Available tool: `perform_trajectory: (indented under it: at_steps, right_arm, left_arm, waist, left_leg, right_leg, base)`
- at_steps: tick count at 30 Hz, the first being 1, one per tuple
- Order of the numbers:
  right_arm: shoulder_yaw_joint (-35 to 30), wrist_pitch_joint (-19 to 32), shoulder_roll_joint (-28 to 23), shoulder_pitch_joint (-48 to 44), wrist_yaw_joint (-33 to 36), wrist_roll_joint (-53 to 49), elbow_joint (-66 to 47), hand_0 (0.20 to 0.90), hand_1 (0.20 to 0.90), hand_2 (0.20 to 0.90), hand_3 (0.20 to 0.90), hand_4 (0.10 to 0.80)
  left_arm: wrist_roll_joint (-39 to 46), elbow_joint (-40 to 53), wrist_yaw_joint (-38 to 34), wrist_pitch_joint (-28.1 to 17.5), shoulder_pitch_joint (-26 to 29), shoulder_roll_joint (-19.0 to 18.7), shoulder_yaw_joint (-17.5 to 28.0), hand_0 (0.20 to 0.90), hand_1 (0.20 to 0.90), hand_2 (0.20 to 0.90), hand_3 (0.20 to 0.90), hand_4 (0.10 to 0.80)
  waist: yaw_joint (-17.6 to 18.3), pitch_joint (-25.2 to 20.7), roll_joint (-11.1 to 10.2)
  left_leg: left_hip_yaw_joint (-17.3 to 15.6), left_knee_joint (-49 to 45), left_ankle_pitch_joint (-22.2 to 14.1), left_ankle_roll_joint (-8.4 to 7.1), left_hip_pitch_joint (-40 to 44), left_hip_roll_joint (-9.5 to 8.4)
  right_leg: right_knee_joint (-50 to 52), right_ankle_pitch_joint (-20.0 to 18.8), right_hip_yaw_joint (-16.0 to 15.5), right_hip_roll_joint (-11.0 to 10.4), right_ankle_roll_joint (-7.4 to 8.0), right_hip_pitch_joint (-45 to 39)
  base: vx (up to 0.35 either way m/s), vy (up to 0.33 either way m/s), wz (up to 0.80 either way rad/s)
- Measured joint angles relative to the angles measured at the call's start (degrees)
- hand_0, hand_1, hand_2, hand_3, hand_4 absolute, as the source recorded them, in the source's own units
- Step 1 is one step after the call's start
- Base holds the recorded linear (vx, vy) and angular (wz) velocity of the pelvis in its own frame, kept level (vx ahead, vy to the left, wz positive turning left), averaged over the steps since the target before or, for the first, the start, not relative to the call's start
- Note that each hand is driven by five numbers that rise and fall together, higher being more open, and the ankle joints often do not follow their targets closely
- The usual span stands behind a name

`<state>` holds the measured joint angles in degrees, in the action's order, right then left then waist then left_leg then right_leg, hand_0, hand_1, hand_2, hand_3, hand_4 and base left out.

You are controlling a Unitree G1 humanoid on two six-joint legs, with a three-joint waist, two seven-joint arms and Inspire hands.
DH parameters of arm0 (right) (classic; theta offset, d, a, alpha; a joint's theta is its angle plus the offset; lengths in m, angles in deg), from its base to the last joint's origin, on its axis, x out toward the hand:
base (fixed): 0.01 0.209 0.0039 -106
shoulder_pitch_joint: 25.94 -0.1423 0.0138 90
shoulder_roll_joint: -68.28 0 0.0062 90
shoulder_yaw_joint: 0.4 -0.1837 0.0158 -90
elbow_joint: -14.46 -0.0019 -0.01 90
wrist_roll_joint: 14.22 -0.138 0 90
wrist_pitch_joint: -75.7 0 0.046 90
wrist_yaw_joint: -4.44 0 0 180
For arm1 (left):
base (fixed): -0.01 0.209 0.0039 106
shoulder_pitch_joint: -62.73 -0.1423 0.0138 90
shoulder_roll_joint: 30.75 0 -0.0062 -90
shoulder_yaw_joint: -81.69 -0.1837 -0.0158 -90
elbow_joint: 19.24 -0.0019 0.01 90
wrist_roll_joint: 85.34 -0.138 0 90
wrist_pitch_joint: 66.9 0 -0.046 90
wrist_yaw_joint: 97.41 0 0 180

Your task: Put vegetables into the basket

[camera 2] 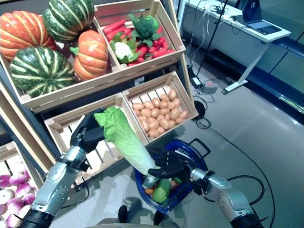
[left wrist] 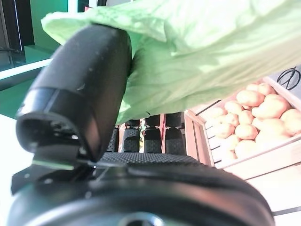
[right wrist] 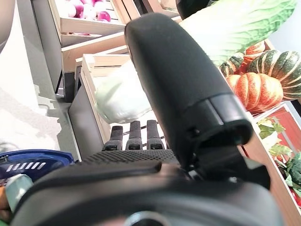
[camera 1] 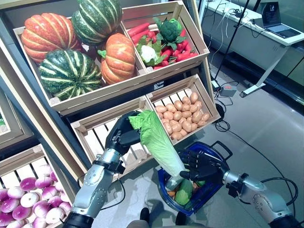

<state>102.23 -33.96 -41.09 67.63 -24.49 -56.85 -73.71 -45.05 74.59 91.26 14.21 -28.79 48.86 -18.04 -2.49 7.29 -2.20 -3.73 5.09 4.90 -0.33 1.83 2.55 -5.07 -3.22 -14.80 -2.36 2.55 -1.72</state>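
My left hand [camera 1: 121, 135] is shut on the leafy top of a long pale green cabbage [camera 1: 156, 137]. The cabbage slants down, and its white stem end is in the air above the blue plastic basket [camera 1: 204, 194] on the floor. A green vegetable [camera 1: 183, 192] and something orange lie in the basket. My right hand [camera 1: 206, 164] is open over the basket's rim, its fingers straight and right beside the cabbage's lower end. The left wrist view shows the thumb [left wrist: 89, 80] against the green leaves [left wrist: 202, 52]. The right wrist view shows the cabbage's pale end [right wrist: 122, 96] past the straight fingers.
A wooden stand of vegetable crates [camera 1: 142, 78] rises behind and to the left of the basket. A slatted crate [camera 1: 95, 133] is behind my left hand. A white desk with a laptop [camera 1: 266, 33] stands at the back right, with cables on the grey floor.
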Motion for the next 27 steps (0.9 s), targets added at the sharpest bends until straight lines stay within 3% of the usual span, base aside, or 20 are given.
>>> perform_trajectory:
  at_steps: [14,26,27]
  right_arm:
    - [4.6,-0.5,0.6,-1.8,1.0,0.1,0.6,0.9,0.9,0.9,0.9,0.8]
    - [6.9,-1.4,1.9,-3.1,3.3,0.1,1.3,0.9,0.9,0.9,0.9,0.8]
    - [6.9,-1.4,1.9,-3.1,3.3,0.1,1.3,0.535,0.535,0.535,0.535,0.557]
  left_arm:
    - [1.3,0.0,1.0,0.0,0.0,0.0,-2.6,0.3,0.3,0.3,0.3,0.4]
    - [5.0,0.0,6.1,0.6,0.1,-0.1,-5.3,0.3,0.3,0.3,0.3,0.4]
    - [5.3,0.0,6.5,0.8,0.1,-0.1,-5.3,0.3,0.3,0.3,0.3,0.4]
  waist:
    - [-0.1,-0.4,0.7]
    - [0.0,-0.7,1.2]
    - [0.0,-0.7,1.2]
  left_leg:
    - [0.2,0.0,0.0,0.02,0.1,-0.04]
    - [0.3,0.0,-0.3,0.0,0.4,-0.04]
    - [0.3,0.0,-0.3,0.0,0.5,-0.04]
  right_leg:
    - [0.0,-0.1,0.1,0.0,-0.15,-0.2]
    - [0.0,0.1,0.1,0.0,0.12,-0.6]
    - [0.0,0.1,0.2,0.0,0.12,-0.5]
  base:
    - [0.0,0.0,0.0]
    - [0.0,0.0,0.0]
    - [0.0,0.0,0.0]
